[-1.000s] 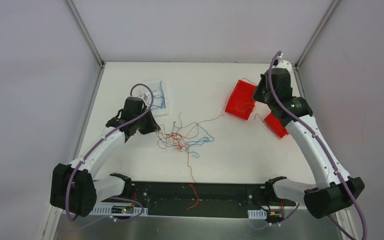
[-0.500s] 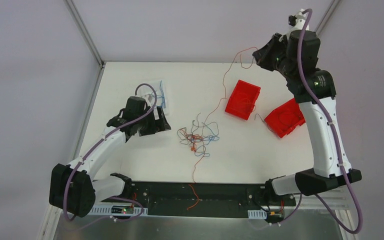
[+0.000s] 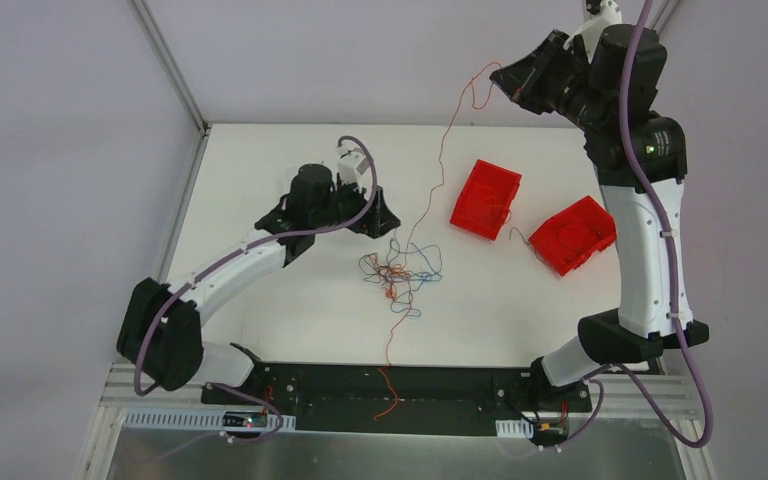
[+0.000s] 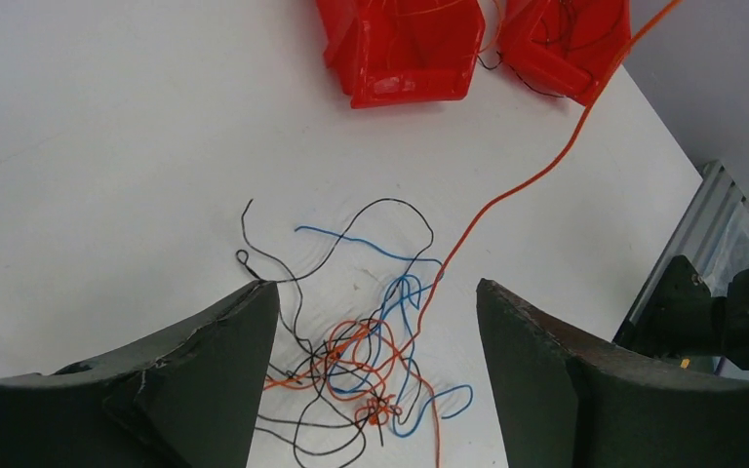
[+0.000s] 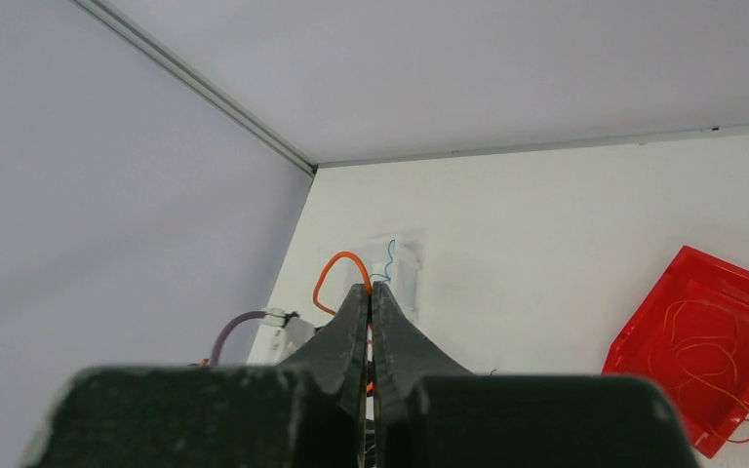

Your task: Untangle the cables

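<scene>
Cables point(image 3: 400, 272) bunched at mid-table point(image 3: 290, 310), with one orange strand point(image 4: 532, 175) rising to my right gripper point(image 3: 512, 80), which is clamped on it high above. My left gripper point(image 4: 375, 297) hovers wide open over the bunch. Next, I judge, it should close on the orange strand above the tangle.

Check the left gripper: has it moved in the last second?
Yes. The left gripper has swung right, toward the left red bin, which has stayed put. It is now open, close to the wire tangle.
</scene>
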You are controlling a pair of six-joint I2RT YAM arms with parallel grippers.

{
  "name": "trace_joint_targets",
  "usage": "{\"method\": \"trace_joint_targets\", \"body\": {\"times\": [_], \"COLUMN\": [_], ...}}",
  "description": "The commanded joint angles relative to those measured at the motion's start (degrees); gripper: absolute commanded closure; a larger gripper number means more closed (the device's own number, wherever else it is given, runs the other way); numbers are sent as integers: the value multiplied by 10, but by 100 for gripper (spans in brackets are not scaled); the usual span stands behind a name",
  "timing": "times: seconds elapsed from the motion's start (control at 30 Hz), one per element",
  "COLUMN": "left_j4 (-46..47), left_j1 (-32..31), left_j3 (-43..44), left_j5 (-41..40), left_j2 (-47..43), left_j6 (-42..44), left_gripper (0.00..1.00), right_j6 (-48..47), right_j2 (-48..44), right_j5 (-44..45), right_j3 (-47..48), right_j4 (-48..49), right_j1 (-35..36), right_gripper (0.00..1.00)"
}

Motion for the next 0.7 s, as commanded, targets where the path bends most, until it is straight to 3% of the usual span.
{"method": "trace_joint_targets", "body": {"times": [0.0, 0.13, 0.2, 0.37, 0.53, 0.67], "left_j4": [75, 85, 103, 116, 64, -51], "left_j1": [-30, -53, -60, -62, -62, -62], "left_j3": [37, 38, 30, 23, 50, 159], "left_j5": [61, 89, 105, 117, 90, 45], "left_j2": [75, 118, 129, 135, 105, 63], "left_j6": [34, 39, 35, 30, 45, 89], "left_gripper": [27, 36, 46, 97, 100, 100], "right_j6": [28, 30, 30, 27, 10, 14], "right_j2": [-8, -10, -12, -24, -70, -157], "right_j5": [-23, -23, -20, -14, 7, -14], "right_j3": [15, 14, 11, -23, -131, -342], "right_j4": [20, 24, 24, 30, 43, 114], "right_j1": [-1, -1, -2, -2, -3, -3], "right_gripper": [100, 100, 100, 100, 100, 100]}}
